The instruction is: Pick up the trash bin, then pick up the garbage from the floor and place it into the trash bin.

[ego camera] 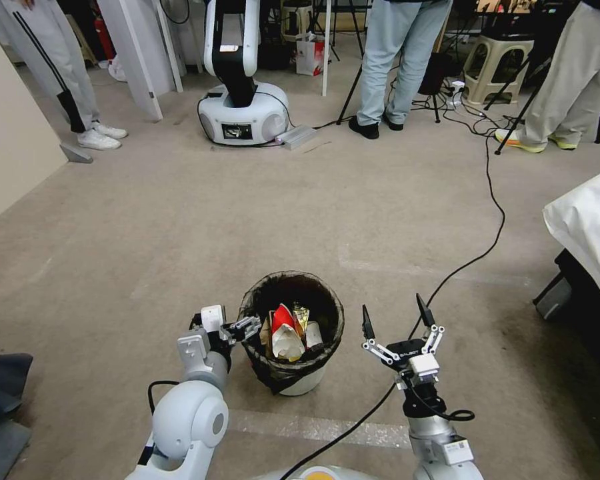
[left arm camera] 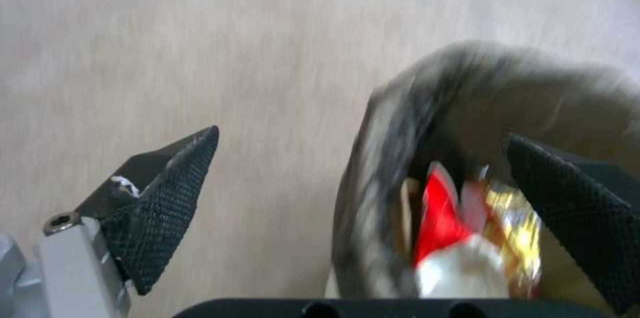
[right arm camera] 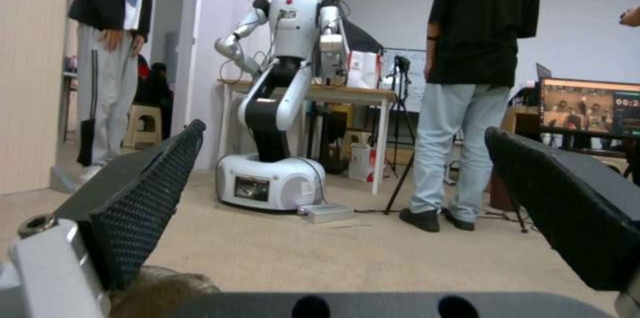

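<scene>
The left gripper [ego camera: 248, 328] straddles the near-left rim of the upright trash bin [ego camera: 293, 333], jaws wide and not clamped, wrappers [ego camera: 288, 333] inside, while the right gripper [ego camera: 397, 320] hovers spread and empty just right of the bin above the floor [ego camera: 180, 227].

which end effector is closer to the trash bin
Left. The left end effector is at the trash bin rim, open, fingers straddling the wall. The right end effector is open and apart, off the bin's right side.

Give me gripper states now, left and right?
Left gripper: open, fingers straddling the trash bin rim, one inside, one outside.
Right gripper: open, holding nothing, beside the bin above the floor.
</scene>
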Controlling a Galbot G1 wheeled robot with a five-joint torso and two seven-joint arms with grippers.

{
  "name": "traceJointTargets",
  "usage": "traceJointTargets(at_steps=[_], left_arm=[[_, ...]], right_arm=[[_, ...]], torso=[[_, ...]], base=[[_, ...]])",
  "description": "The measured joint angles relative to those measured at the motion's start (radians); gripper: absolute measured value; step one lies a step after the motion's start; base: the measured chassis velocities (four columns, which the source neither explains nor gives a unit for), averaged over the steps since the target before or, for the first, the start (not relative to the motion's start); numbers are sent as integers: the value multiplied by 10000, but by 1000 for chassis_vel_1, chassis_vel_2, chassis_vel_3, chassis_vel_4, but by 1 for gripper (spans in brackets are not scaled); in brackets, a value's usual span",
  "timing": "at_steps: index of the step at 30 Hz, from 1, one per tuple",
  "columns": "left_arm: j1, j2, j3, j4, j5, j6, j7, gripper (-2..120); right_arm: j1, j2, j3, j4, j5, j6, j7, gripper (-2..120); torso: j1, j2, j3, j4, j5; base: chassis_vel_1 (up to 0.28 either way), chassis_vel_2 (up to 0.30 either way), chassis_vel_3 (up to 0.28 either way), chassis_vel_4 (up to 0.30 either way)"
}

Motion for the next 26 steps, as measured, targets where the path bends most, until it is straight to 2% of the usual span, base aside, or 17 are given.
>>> traceJointTargets(at_steps=[2,3,5,6,8,9,10,12,13,15,19,26], left_arm=[[291,49,50,0,1028,-1281,469,100],[291,49,50,0,1028,-1281,469,100],[647,105,88,105,2349,-2478,1122,100],[647,105,88,105,2349,-2478,1122,100],[908,114,160,312,3235,-3733,1518,100],[983,92,206,456,3572,-4523,1612,100],[983,92,206,456,3572,-4523,1612,100],[1022,12,239,752,4046,-5677,1640,100],[1022,12,239,752,4046,-5677,1640,100],[1075,-60,277,1011,4304,-6535,1550,100],[1131,-87,282,1099,4445,-6970,1490,100],[1241,-111,289,1166,4593,-7180,1409,100]], right_arm=[[12,112,-17,15,-109,-90,456,100],[12,112,-17,15,-109,-90,456,100],[-23,194,-15,104,-288,-225,791,100],[-23,194,-15,104,-288,-225,791,100],[-87,265,-12,167,-617,-330,1173,100],[-136,303,-10,199,-776,-383,1360,100],[-136,303,-10,199,-776,-383,1360,100],[-237,386,-6,254,-978,-470,1673,100],[-237,386,-6,254,-978,-470,1673,100],[-319,420,-1,352,-1084,-499,1757,100],[-317,416,15,453,-1098,-526,1760,100],[-282,411,37,466,-1086,-547,1735,100]], torso=[[0,0,0,0,1],[0,0,0,0,1],[0,0,-1,1,1],[0,0,-1,1,1],[0,0,-1,2,0],[0,0,-1,2,0],[0,0,-1,2,0],[0,0,-1,0,0],[0,0,-1,0,0],[0,0,-1,1,0],[0,0,-1,0,0],[0,1,-1,1,0]], base=[[0,0,0,0],[0,0,0,0],[0,0,0,0],[0,0,0,0],[0,0,0,0],[0,0,0,0],[0,0,0,0],[0,0,0,0],[0,0,0,0],[0,0,0,0],[0,0,0,0],[0,0,0,0]])
